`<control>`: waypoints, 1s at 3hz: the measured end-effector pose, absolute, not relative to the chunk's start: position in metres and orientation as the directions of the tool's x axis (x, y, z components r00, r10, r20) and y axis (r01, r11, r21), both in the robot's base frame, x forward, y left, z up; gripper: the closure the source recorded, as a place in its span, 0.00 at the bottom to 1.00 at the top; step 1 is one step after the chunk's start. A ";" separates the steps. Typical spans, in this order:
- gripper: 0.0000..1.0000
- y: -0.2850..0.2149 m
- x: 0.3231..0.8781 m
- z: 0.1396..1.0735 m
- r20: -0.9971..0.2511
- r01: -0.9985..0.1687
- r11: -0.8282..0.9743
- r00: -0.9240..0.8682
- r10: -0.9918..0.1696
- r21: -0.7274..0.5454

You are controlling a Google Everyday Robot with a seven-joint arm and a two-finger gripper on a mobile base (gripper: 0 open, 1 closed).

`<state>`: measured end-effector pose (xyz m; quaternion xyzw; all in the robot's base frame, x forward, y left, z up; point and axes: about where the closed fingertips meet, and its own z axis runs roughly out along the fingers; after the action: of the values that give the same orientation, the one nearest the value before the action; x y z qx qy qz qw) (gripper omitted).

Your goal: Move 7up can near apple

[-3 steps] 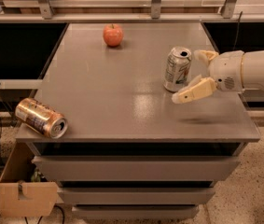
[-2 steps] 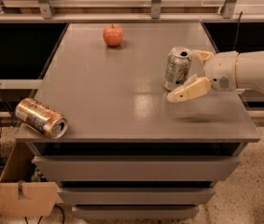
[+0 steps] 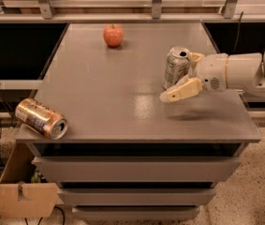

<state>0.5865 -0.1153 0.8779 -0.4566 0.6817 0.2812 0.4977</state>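
Edging leftward across the view over the past second, the gripper [image 3: 179, 78] has brought its pale fingers [image 3: 183, 89] further along the 7up can [image 3: 175, 67], which has scarcely shifted. The can stands with its pull-tab top showing, toward the right-hand side of the grey table [image 3: 122, 102], roughly midway between front and back. One finger reaches along the can's near side, its tip just past the base. The other shows only as a stub behind the rim. The fingers are spread, straddling the can rather than clamped on it. A thin gap seems to remain on the near side, so no grip looks to have been taken. Behind them the white arm [image 3: 244, 71] comes in from the right edge, held low over the tabletop.

The apple [image 3: 114, 34] sits near the back edge, left of centre, well apart from the can, with bare tabletop between the two. A gold can [image 3: 40, 118] lies on its side at the front left corner, far from both. Drawers [image 3: 132, 168] run beneath the top, and a cardboard box [image 3: 26, 200] rests on the floor at lower left.

On this evidence the job is at its opening stage. The reach is all but complete. The squeeze, the carry toward the back left and the set-down beside the apple are all yet to come.
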 end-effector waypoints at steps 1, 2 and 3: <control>0.16 -0.107 0.590 0.875 -0.940 -0.910 0.411 -0.086 -0.330 -0.061; 0.39 -0.103 0.592 0.873 -0.943 -0.916 0.396 -0.082 -0.322 -0.055; 0.62 -0.102 0.593 0.873 -0.945 -0.921 0.386 -0.077 -0.317 -0.054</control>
<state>0.5928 -0.1016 0.8733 -0.4634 0.6680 0.3039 0.4967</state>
